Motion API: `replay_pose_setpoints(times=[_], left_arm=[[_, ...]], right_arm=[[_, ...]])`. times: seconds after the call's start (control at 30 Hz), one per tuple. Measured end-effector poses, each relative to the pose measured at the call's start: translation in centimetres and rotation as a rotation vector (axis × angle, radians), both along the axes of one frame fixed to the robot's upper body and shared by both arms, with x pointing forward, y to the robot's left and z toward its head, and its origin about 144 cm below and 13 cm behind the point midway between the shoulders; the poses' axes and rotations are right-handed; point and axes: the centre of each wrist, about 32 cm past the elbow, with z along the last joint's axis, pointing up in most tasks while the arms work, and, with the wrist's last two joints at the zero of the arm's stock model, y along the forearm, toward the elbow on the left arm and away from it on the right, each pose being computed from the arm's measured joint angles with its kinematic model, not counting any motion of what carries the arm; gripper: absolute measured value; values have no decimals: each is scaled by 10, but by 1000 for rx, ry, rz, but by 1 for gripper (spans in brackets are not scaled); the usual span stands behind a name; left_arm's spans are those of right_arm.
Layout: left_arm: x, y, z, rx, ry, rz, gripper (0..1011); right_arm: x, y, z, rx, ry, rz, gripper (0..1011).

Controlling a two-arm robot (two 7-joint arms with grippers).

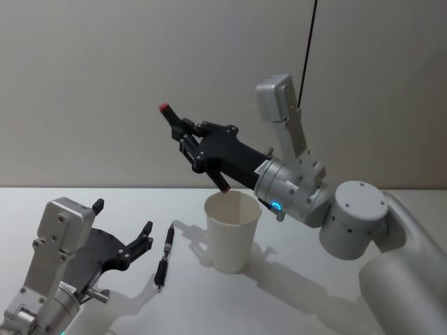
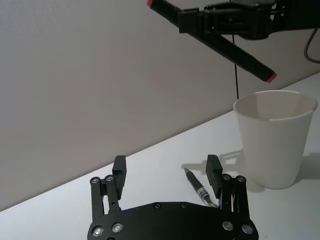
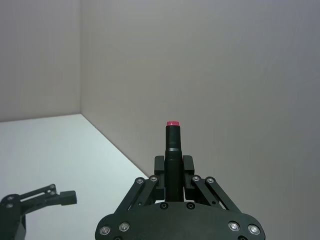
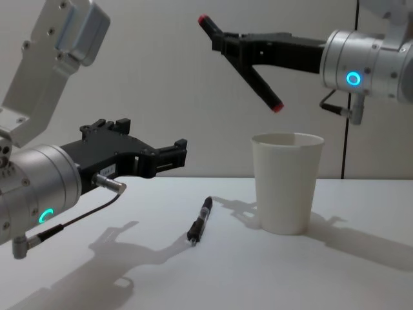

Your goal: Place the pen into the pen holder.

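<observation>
My right gripper is shut on a black pen with red ends. The pen hangs tilted, its lower tip just over the rim of the pen holder, a white paper cup standing upright on the table. A second black pen lies flat on the table left of the cup. My left gripper hovers open and empty, low, just left of that lying pen.
The white table stretches around the cup, with a plain wall close behind it. A thin dark cable hangs down behind my right arm.
</observation>
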Motion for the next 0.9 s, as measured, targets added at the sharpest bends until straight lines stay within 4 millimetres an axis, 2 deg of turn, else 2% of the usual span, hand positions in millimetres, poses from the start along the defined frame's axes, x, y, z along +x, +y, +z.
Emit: replay_pose_setpoints(times=[0.9], left_arm=[[0, 0, 0, 0, 0, 0, 1002]], right_arm=[[2, -4, -21, -59, 47, -81, 207]])
